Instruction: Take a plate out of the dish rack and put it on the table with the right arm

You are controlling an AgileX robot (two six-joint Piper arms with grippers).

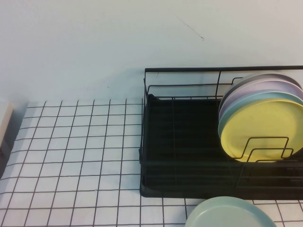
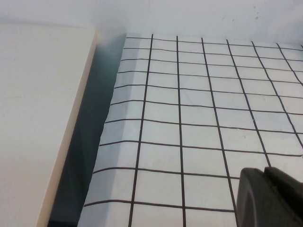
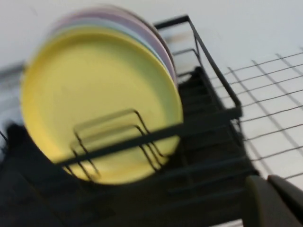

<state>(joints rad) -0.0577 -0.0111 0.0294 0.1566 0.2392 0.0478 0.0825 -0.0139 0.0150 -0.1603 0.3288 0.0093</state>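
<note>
Right wrist view: yellow plate (image 3: 94, 94) upright in dish rack (image 3: 199, 127), ahead of right gripper (image 3: 277, 201); left gripper (image 2: 270, 198) over bench (image 2: 189, 118); finger state of both: cannot tell.

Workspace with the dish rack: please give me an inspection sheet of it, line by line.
Surface: table, white with a black grid; its left edge shows in the left wrist view.
Job's things: yellow plate stands on edge at the front of a stack in the dish rack, behind wire loops; not yet taken out.
Clutter: pale green plate lies flat on the table in front of the rack; lilac and light blue plates behind the yellow one.
Grippers: left gripper over the grid near the table's left edge; right gripper near the rack, facing the yellow plate, holding nothing.
Cables: nothing seen.
Surroundings: plain pale wall; cream panel left of the table.
</note>
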